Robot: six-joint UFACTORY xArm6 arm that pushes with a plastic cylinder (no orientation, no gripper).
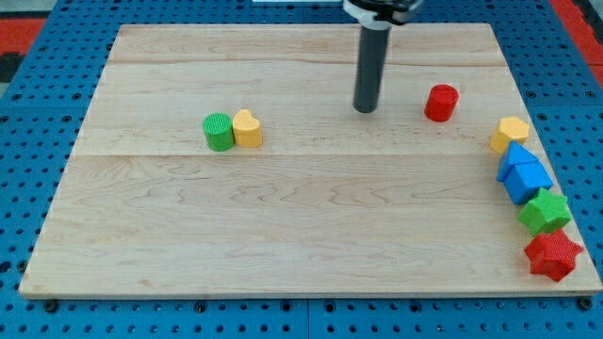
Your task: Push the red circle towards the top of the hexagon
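The red circle [440, 103] is a short red cylinder at the view's upper right of the wooden board [283, 217]. The yellow hexagon [509, 135] sits near the right edge, below and right of the red circle. My tip [365, 109] stands on the board to the left of the red circle, with a clear gap between them. The dark rod rises from it to the view's top.
Below the hexagon, along the right edge, lie two touching blue blocks [523, 172], a green star [545, 213] and a red star [552, 255]. At mid-left a green circle [219, 132] touches a yellow heart [248, 128]. Blue pegboard surrounds the board.
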